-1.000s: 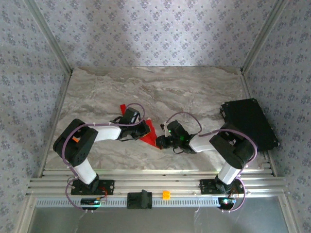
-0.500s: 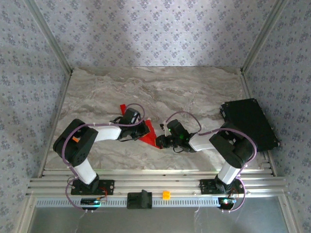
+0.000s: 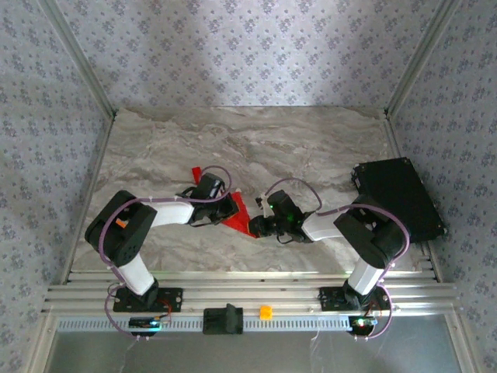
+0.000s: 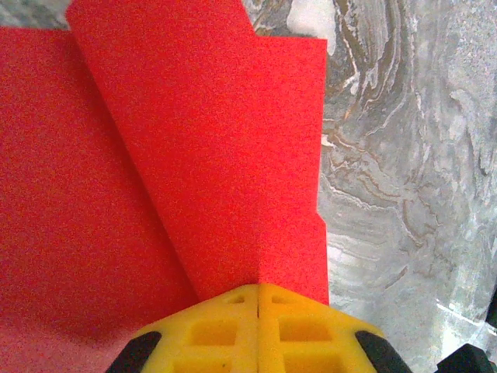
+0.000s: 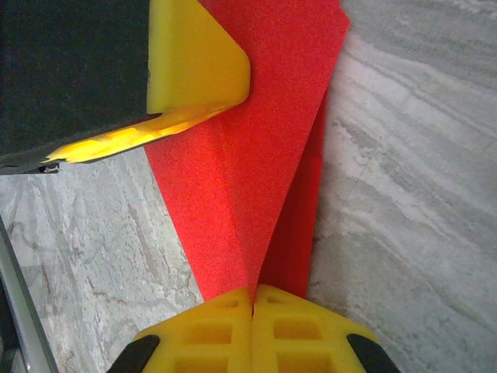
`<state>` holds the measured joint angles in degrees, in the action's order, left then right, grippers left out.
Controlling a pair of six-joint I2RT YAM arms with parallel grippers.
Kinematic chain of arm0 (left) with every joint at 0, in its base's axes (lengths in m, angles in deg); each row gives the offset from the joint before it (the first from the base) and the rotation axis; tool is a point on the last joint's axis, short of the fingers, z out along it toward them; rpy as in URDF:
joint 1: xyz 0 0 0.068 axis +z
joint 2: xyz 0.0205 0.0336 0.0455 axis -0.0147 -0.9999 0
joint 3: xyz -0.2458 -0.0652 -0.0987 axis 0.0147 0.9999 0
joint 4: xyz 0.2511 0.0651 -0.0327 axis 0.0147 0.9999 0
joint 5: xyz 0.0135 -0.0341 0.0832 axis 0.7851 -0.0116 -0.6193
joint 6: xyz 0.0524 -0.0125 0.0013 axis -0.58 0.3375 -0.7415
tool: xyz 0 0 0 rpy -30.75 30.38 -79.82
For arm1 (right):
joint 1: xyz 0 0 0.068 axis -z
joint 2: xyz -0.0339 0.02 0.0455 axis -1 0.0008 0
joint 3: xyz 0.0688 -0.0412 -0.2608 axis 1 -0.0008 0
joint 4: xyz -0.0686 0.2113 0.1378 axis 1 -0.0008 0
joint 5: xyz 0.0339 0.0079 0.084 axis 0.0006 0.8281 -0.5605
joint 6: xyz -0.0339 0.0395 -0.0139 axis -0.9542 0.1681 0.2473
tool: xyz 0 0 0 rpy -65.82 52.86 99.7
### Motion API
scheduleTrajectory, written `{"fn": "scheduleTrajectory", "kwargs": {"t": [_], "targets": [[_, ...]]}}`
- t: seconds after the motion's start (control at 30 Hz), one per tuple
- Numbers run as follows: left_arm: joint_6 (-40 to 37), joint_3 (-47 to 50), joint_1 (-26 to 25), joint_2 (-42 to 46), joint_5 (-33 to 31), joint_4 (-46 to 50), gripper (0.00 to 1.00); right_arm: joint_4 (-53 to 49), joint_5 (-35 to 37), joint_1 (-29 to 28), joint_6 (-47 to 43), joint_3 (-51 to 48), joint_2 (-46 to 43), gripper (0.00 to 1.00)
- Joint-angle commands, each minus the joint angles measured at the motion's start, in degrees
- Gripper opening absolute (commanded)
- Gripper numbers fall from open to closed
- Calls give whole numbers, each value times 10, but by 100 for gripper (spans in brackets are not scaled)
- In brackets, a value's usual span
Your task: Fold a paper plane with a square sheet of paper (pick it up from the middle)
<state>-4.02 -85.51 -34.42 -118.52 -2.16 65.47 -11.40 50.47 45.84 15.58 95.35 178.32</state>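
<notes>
Folded red paper [image 3: 240, 213], 6 o'clock of table [image 3: 311, 148] centre, is pinched by the left gripper [image 4: 258, 294] at 10 o'clock and right gripper [image 5: 253, 298] at 4 o'clock; equal tension should hold creases straight.

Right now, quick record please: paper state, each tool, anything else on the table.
paper: bright red paper sheet, folded with diagonal creases, between both arms
left tool: shut on the paper's edge
right tool: shut on the paper where its folds converge
surface: grey marbled table
other: flat black case at the right edge; small red corner of the paper beyond the left arm
</notes>
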Motion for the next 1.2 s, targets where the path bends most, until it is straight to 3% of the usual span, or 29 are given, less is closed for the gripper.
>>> {"fn": "scheduleTrajectory", "kwargs": {"t": [0.0, 1.17], "targets": [[6, 9, 6, 9, -33, 25, 7, -59, -1, -5, -3, -4, 35, 0], [0, 7, 33, -25, -40, 54, 6, -48, -43, 6, 27, 3, 38, 2]]}}
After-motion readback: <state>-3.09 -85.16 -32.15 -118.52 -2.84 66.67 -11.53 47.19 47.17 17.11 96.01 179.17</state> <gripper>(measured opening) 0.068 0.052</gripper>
